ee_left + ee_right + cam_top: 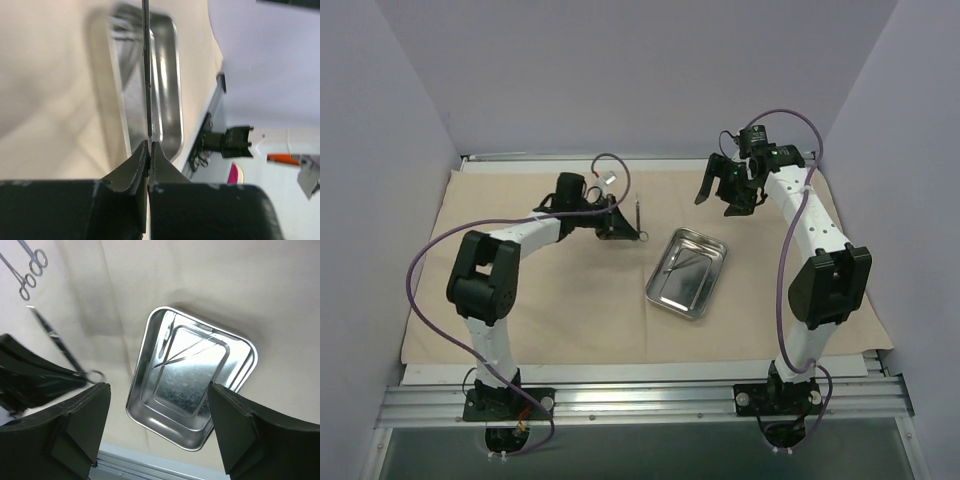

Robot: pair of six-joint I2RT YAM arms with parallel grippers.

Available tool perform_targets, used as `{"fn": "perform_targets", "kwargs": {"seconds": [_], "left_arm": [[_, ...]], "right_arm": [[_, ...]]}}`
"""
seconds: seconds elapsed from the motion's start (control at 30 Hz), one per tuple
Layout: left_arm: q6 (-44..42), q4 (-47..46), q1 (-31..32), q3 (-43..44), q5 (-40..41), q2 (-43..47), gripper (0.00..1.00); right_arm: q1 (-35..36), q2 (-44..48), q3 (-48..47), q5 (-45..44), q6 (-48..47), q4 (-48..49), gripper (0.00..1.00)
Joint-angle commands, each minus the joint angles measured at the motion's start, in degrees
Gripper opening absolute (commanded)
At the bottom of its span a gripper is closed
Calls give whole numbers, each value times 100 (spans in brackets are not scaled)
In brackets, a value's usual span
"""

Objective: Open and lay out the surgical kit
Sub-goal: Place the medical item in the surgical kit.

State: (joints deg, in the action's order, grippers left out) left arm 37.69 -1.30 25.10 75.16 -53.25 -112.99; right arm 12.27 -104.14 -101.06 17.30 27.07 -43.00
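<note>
our left gripper (pixel 620 224) clamped on 1 ring-handled instrument (pixel 638 212), left of the steel tray (pixel 698 288), our right gripper (pixel 719 199) spread wide, beyond its far edge

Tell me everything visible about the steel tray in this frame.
The steel tray is a shiny, mirror-like rectangular pan with rounded corners, a raised rim and a stepped flat floor. It lies flat and open side up on the beige cloth, turned diagonally, slightly right of the cloth's middle in the top view. At least one thin metal instrument lies across its floor. Only the cloth and its contents touch it.
</note>
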Motion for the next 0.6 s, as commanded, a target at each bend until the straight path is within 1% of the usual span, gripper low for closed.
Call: {"fn": "perform_targets", "kwargs": {"seconds": [0.0, 0.03, 0.07, 0.1, 0.13, 0.3, 0.37, 0.57], "left_arm": [[-288, 121, -795, -167, 368, 803, 2], [-297, 121, -1153, -307, 395, 866, 2], [-271, 104, -1339, -369, 430, 910, 2], [-289, 217, -1524, -396, 447, 928, 2], [-332, 435, -1883, -335, 448, 884, 2], [-429, 867, -2710, -80, 447, 384, 2], [-456, 947, -2905, 103, 500, 252, 2], [-500, 1159, -3125, 517, 825, -241, 2]], "right_arm": [[-164, 324, -90, -69, -96, -331, 80], [-181, 341, 23, -51, -114, -331, 80], [-199, 359, 68, -25, -140, -305, 80], [-199, 376, 112, 19, -149, -296, 80], [-199, 385, 199, 36, -149, -288, 80], [-199, 368, 341, 168, -149, -252, 80], [-199, 368, 358, 160, -167, -279, 80], [-225, 324, 437, 195, -228, -323, 80]]}}
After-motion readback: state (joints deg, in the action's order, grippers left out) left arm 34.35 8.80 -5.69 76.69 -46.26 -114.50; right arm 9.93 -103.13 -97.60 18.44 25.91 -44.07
